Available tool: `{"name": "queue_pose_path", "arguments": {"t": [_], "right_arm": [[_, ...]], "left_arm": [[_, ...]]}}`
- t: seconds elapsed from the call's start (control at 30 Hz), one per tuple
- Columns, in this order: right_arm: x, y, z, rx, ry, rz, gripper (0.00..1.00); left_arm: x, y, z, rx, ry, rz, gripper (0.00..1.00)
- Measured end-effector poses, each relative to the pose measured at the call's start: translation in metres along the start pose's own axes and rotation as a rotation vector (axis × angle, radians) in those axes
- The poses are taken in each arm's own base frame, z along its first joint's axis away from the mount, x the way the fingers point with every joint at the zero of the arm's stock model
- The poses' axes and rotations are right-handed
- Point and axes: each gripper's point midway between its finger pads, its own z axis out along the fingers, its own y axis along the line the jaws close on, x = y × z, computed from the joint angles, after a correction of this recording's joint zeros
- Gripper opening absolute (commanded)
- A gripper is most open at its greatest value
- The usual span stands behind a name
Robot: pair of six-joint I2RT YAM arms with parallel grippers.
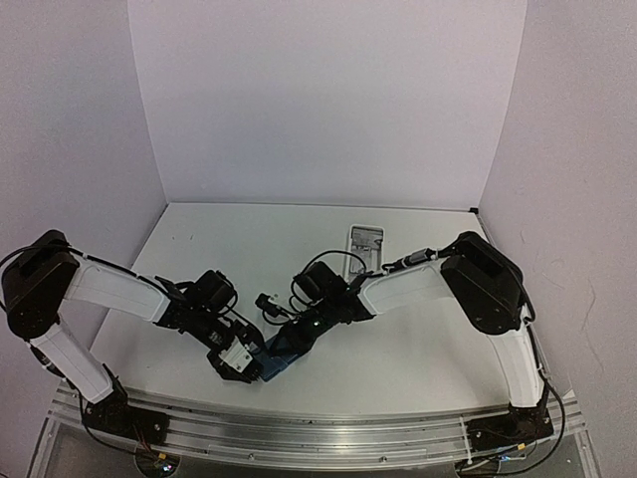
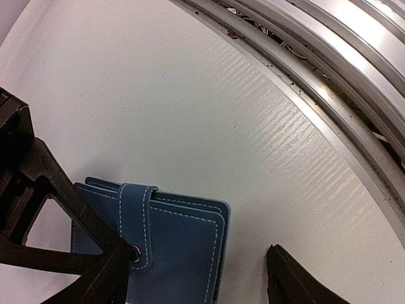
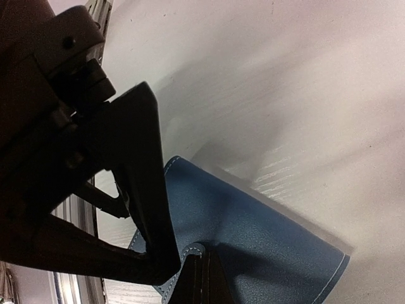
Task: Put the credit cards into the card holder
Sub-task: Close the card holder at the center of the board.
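the blue card holder [image 2: 180, 237] has the clenched right gripper [image 3: 193, 273] at the end of its strap, while the left gripper [image 2: 199, 272] is spread open above it.

Soft, even light on the white table [image 1: 418, 358]; up close, the right gripper [image 3: 193, 269] is a dark, blurred silhouette.

The table [image 1: 428, 339] is white and flat. A blue card holder [image 1: 286, 349] lies on it near the front, folded shut with its strap across it. A long white tray [image 1: 366, 244] sits far back on the right, well apart from it. A shiny metal rail [image 1: 318, 426] runs along the table's front edge.
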Motion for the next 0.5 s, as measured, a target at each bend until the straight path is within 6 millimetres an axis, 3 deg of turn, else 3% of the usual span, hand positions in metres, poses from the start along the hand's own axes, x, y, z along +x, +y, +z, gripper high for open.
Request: {"name": "queue_pose_path", "arguments": {"t": [0.13, 0.33, 0.5], "right_arm": [[-0.0004, -0.0001, 0.0000, 0.014, -0.007, 0.020, 0.00], [-0.0005, -0.0006, 0.0001, 0.020, -0.010, 0.059, 0.00], [0.0003, -0.0006, 0.0003, 0.039, -0.014, 0.091, 0.00]], "left_arm": [[-0.0011, 0.0014, 0.0012, -0.006, 0.002, 0.037, 0.73], [-0.0015, 0.0025, 0.0045, 0.000, 0.015, 0.060, 0.62], [0.0004, 0.0024, 0.0046, 0.000, 0.027, 0.082, 0.61]]}}
